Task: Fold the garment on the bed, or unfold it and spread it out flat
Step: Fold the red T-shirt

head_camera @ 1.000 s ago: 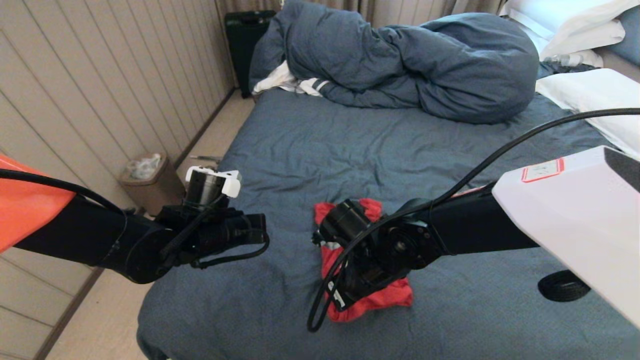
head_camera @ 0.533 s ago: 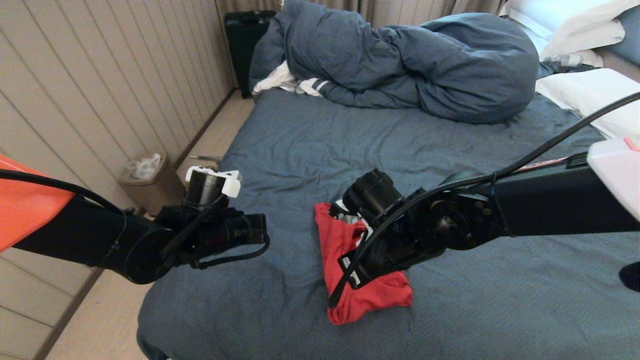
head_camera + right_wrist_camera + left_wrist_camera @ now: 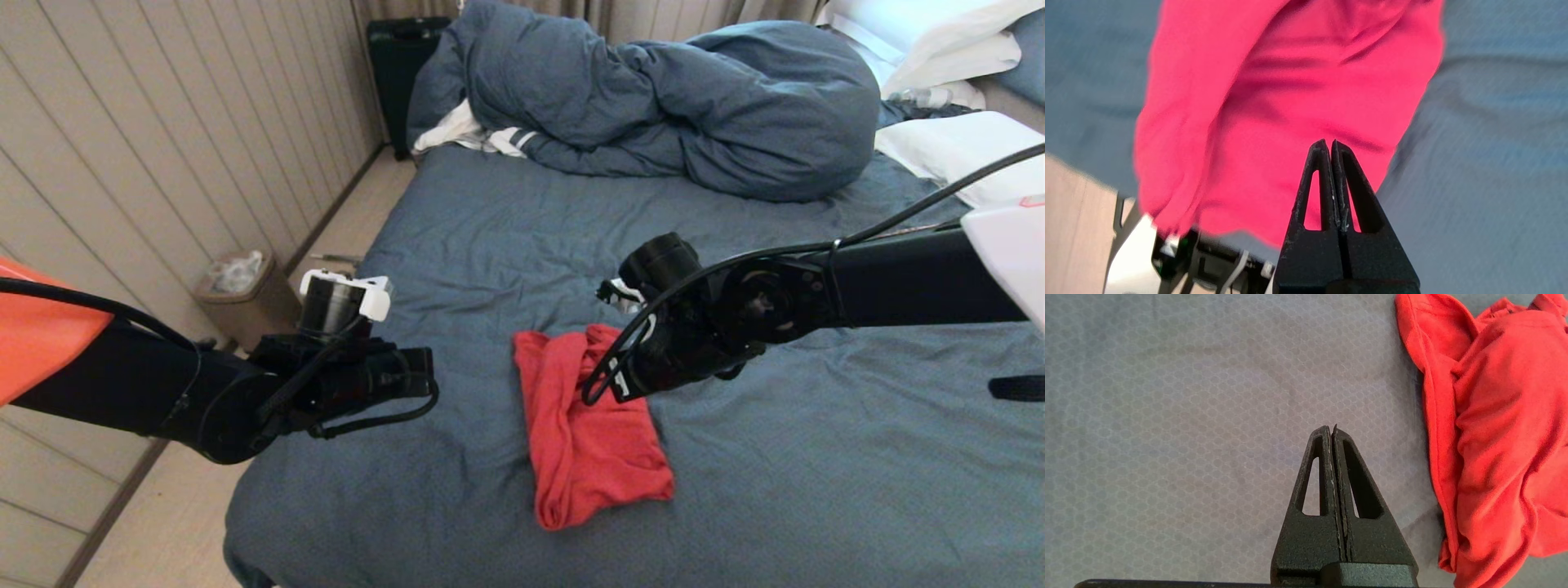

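Observation:
The garment point(image 3: 588, 441) is a red shirt lying folded into a narrow bundle on the near part of the bed point(image 3: 531, 229); no lettering shows. My right arm point(image 3: 694, 335) hangs just above its far right corner. In the right wrist view the right gripper point(image 3: 1329, 142) is shut and empty, with the red garment point(image 3: 1290, 81) under its tips. My left gripper point(image 3: 1331, 428) is also shut and empty. It hovers over bare sheet to the left of the garment point(image 3: 1494, 416), near the bed's left edge.
A bunched blue-grey duvet point(image 3: 669, 106) fills the far end of the bed, with a white striped cloth point(image 3: 482, 135) at its left and white pillows point(image 3: 955, 147) at the right. A waste bin point(image 3: 245, 294) stands on the floor by the panelled wall.
My right arm has lifted off the garment and swung away toward the far right, uncovering most of it. The garment lies still. The left arm has not moved.

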Motion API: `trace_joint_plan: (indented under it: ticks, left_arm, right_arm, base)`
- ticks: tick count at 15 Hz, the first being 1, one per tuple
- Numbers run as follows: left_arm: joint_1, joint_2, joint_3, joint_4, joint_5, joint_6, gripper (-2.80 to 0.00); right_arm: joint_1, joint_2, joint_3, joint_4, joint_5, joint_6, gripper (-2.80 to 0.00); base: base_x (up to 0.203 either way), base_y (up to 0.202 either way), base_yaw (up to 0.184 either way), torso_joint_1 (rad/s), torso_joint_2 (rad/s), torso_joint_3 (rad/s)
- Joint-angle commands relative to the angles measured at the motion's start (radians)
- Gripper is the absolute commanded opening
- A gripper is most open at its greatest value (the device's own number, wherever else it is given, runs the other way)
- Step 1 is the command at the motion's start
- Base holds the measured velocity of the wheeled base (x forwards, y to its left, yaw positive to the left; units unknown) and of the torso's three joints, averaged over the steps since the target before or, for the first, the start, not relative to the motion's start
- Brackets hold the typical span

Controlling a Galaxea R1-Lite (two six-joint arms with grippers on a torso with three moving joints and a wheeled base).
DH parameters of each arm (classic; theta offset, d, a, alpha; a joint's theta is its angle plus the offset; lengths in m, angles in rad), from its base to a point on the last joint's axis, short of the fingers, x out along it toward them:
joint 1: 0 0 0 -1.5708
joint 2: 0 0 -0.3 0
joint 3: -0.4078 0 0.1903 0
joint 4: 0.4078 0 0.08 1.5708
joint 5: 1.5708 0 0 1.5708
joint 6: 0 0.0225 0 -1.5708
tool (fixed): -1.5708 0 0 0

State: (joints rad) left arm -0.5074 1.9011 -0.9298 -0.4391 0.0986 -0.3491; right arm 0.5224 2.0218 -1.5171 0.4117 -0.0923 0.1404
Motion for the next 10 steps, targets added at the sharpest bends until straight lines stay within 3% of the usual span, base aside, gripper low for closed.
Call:
trace_joint_plan:
  ticks: [1, 10]
  left_arm:
    - [0.000, 0.001, 0.000, -0.003, 0.001, -0.002, -2.80]
    - [0.000, 0.006, 0.003, -0.003, 0.000, -0.002, -2.80]
  right_arm:
    - [-0.023, 0.060, -0.040, 0.003, -0.001, 0.001, -2.80]
    - [-0.026, 0.288, -0.321, 0.072, -0.029, 0.000, -2.80]
  base:
    - [0.000, 0.000, 0.000, 0.000, 0.00, 0.000]
    - [0.000, 0.000, 0.000, 0.000, 0.00, 0.000]
